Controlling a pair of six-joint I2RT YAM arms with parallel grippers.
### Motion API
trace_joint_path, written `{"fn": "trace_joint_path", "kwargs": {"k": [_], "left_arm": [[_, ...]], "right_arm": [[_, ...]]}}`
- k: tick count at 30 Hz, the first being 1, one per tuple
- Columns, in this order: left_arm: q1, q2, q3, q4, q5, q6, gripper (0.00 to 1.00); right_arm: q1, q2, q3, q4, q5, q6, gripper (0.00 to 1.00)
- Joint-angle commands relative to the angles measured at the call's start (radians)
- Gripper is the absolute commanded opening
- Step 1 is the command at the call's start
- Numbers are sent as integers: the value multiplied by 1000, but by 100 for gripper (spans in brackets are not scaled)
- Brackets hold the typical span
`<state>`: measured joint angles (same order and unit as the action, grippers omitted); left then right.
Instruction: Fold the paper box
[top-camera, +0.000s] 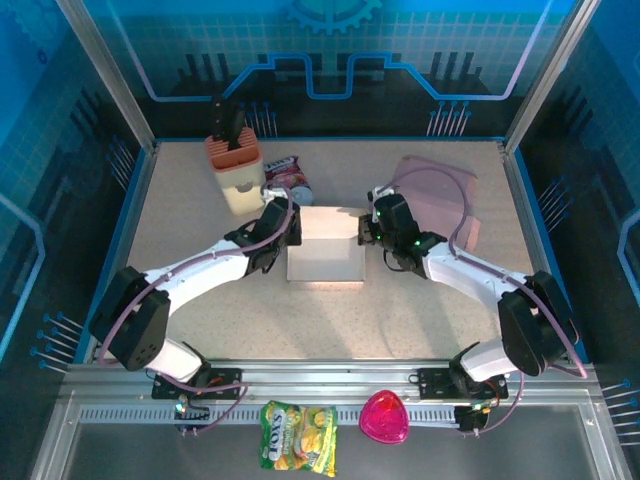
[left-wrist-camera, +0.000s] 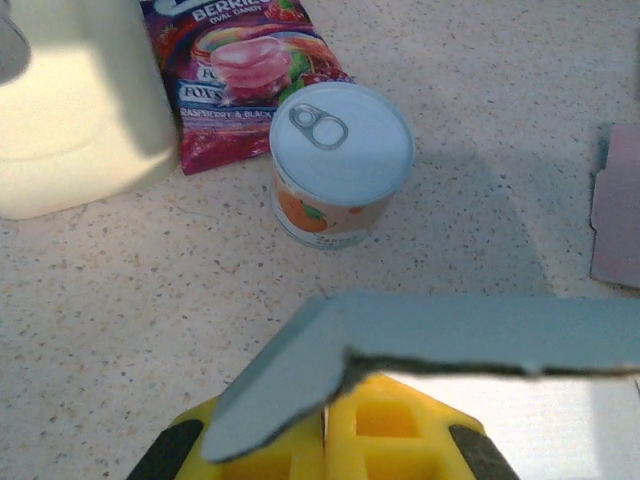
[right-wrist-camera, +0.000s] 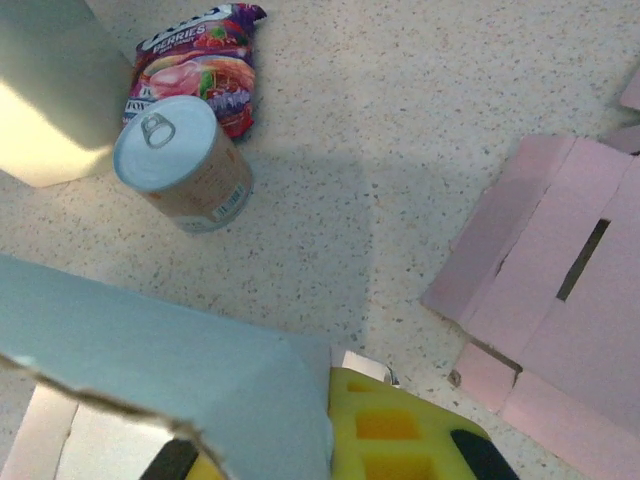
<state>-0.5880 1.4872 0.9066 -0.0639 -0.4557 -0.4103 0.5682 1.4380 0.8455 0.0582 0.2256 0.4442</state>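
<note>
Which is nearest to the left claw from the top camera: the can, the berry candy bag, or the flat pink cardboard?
1. Can, just behind the left claw pinching the paper box.
2. Berry candy bag, behind the can.
3. Pink cardboard, far off on the right.

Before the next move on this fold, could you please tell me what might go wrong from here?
1. The left hand and right hand each pinch a thin flap of the paper box; uneven pulling could tear or crease one.
2. The can stands close beyond the box's far-left corner, so a swinging flap or the left arm might topple it.
3. The pink flat cardboard lies near the right arm and could get dragged.
</note>
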Motion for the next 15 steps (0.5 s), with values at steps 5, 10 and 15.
{"fn": "trace_joint_path", "kwargs": {"k": [5,10,15], "left_arm": [[-7,-78,-189,381,133,46,0],[-16,-104,-272,486,176,65,0],[-38,-99,-369,607,179,79,0]], "right_arm": [[55,-53,-128,301,-16,-32,0],[86,-75,-211,394,12,-73,0],[117,-91,-299,497,52,-116,0]]}}
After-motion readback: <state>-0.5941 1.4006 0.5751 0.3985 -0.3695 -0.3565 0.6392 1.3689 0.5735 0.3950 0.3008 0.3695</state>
